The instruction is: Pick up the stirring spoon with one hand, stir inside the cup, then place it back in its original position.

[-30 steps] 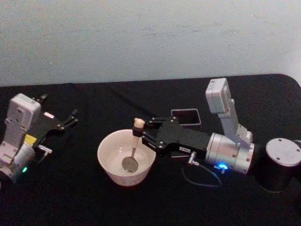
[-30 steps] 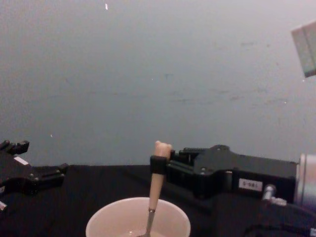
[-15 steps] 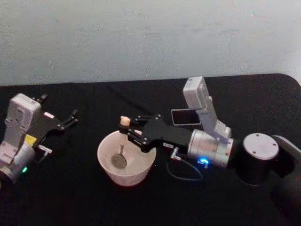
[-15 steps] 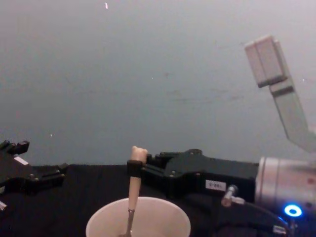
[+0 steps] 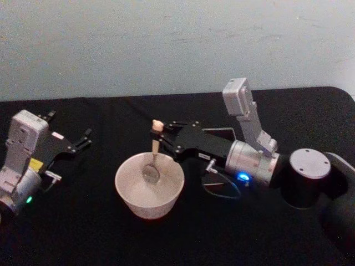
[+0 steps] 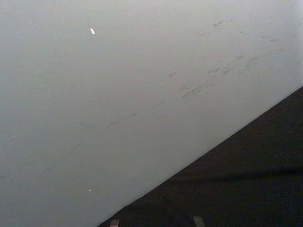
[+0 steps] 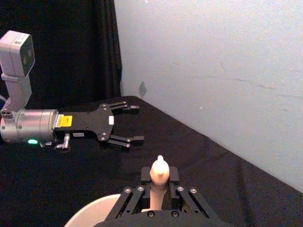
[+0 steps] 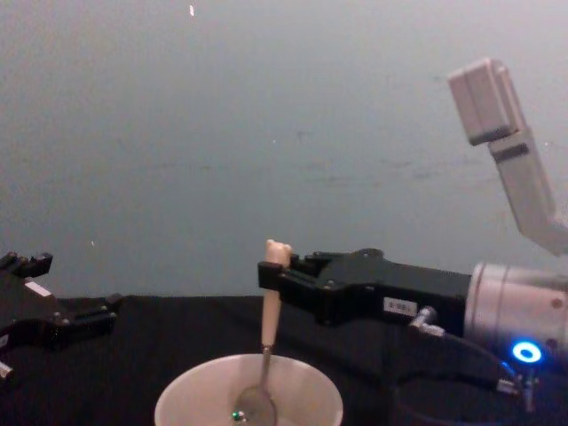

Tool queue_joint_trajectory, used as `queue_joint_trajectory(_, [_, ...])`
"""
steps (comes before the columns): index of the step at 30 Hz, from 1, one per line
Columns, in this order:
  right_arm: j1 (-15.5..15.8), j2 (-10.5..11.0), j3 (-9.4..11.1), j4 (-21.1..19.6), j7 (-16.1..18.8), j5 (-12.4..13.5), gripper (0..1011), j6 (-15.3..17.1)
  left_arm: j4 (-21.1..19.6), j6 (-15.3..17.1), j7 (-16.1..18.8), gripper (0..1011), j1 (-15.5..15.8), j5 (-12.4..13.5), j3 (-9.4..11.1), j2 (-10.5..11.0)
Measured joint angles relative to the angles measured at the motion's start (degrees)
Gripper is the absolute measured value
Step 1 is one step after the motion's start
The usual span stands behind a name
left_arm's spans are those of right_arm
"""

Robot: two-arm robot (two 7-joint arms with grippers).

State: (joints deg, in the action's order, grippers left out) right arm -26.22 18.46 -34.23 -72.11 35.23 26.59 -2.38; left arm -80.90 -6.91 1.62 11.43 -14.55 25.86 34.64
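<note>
Black cloth covers the tabletop, with a pale wall behind it. From my station I see the right hand reaching in from the right, over the far rim of the cup. It is clenched on the beige handle of the stirring spoon, just under the little bear head. The spoon stands nearly upright, and its metal bowl is down inside the cup, toward the far side. In the chest view the handle rises straight out of the cup, pinched at its top by the right hand. The dark square holder sits behind the right forearm, partly hidden. The left hand rests at the left of the tabletop, well apart from the cup, its fingers spread and holding nothing.
</note>
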Motion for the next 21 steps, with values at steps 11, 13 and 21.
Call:
queue_joint_trajectory(11, [3.58, 4.58, 2.41, -5.45, 1.41, 1.55, 214, 0.86, 0.0, 0.0, 0.0, 1001, 0.0, 0.0, 0.0, 0.0])
queue_joint_trajectory(13, [4.44, 5.78, 2.93, -6.74, 2.25, 2.71, 214, 1.56, 0.0, 0.0, 0.0, 1001, 0.0, 0.0, 0.0, 0.0])
queue_joint_trajectory(21, [7.18, 9.58, 3.17, -11.31, 5.53, 7.13, 214, 4.01, 0.0, 0.0, 0.0, 1001, 0.0, 0.0, 0.0, 0.0])
